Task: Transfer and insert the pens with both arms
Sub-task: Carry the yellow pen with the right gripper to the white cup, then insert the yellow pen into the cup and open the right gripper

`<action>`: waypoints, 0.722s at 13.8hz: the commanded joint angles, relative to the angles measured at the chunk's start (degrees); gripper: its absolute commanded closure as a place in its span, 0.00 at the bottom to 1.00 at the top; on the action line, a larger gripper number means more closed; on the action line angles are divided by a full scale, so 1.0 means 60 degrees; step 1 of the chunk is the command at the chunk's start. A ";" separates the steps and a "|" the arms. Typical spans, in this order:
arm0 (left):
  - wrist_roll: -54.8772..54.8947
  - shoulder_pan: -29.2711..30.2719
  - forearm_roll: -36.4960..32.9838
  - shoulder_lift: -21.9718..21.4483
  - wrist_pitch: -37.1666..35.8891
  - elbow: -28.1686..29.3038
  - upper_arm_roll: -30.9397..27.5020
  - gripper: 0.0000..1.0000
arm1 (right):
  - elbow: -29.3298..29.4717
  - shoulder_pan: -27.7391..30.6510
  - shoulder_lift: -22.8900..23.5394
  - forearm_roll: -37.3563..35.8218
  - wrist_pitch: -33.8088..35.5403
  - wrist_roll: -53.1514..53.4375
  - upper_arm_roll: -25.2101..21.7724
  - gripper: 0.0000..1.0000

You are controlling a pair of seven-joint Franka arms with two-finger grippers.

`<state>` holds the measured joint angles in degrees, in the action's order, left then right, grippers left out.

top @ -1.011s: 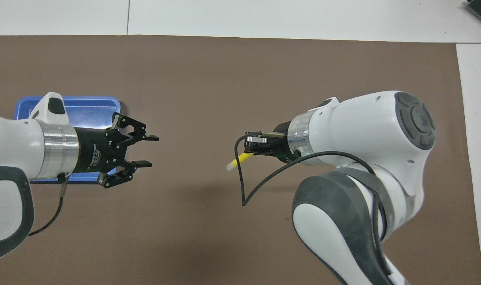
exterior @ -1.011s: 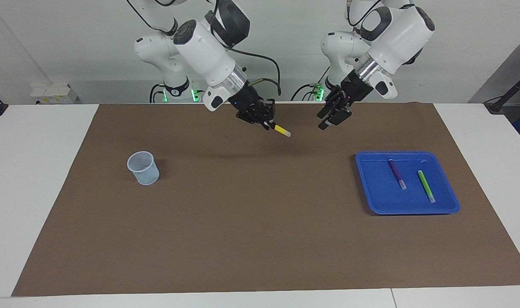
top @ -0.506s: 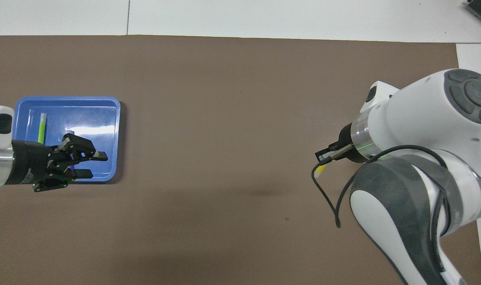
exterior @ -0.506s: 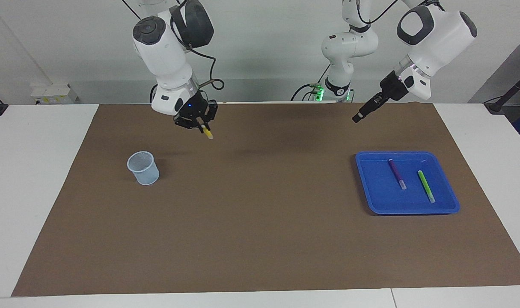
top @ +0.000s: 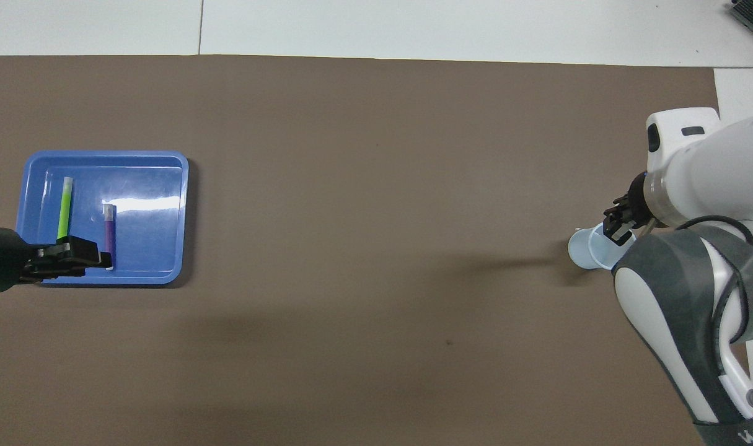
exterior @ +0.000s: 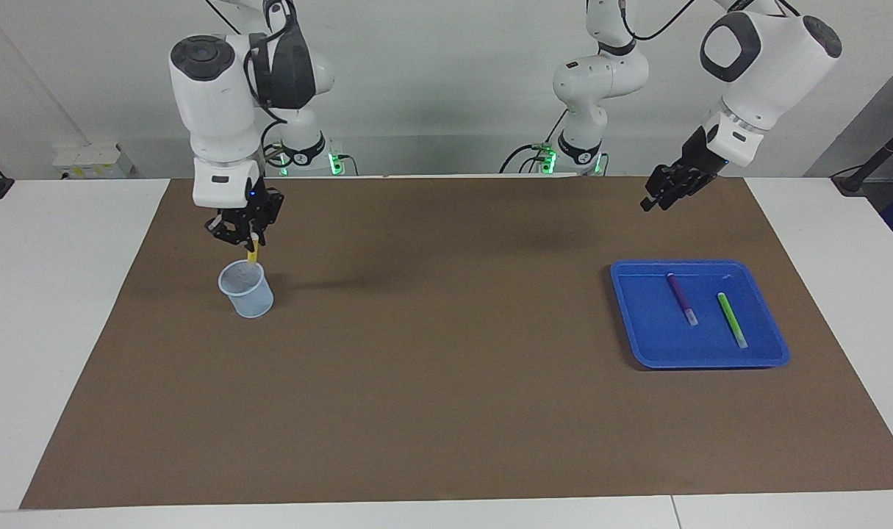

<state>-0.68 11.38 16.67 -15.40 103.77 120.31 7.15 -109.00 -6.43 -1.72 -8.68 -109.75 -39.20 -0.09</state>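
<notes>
Three pens are in play, and the one that matters is the slim yellow pen [exterior: 253, 254] pinched in the right gripper [exterior: 250, 236]. It hangs almost upright, its lower end straight over the mouth of the pale translucent plastic cup [exterior: 247, 289], which stands on the brown desk mat [exterior: 446, 411] near the right arm's end. That vertical line-up is what the drop depends on; to my eye the tip sits just at the rim, not yet inside.

Over by the left arm's end, the left gripper [exterior: 655, 200] hovers above the shallow blue plastic tray [exterior: 773, 360]. I cannot tell how wide its fingers stand. In the tray the purple pen [exterior: 680, 298] and the bright green pen [exterior: 731, 319] lie flat, roughly parallel.

A second ago the yellow pen was slanted over mid-mat; the right arm has since swung it to the cup and turned it upright, while the left drew off toward the tray.
</notes>
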 commanded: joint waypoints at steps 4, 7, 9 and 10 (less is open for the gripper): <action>0.1767 0.0521 -0.1136 0.0441 0.1130 0.0178 0.0083 0.44 | -0.1563 0.0352 -0.0328 -0.0223 -0.1160 -0.0087 0.0118 1.00; 0.2221 0.0711 -0.1621 0.0997 0.1862 0.0178 0.0083 0.44 | -0.1799 0.0529 -0.0357 -0.0223 -0.1367 -0.0146 0.0118 1.00; 0.2369 0.0901 -0.1621 0.1392 0.2346 0.0163 0.0083 0.44 | -0.1857 0.0617 -0.0386 -0.0208 -0.1367 -0.0117 0.0118 0.35; 0.2384 0.0931 -0.1621 0.1612 0.2682 0.0178 0.0083 0.43 | -0.1843 0.0632 -0.0387 -0.0208 -0.1352 -0.0116 0.0118 0.01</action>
<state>12.30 15.68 8.00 -7.55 116.28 120.77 7.17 -117.88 -3.64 -1.89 -8.72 -116.91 -39.83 -0.01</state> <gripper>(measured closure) 0.396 0.780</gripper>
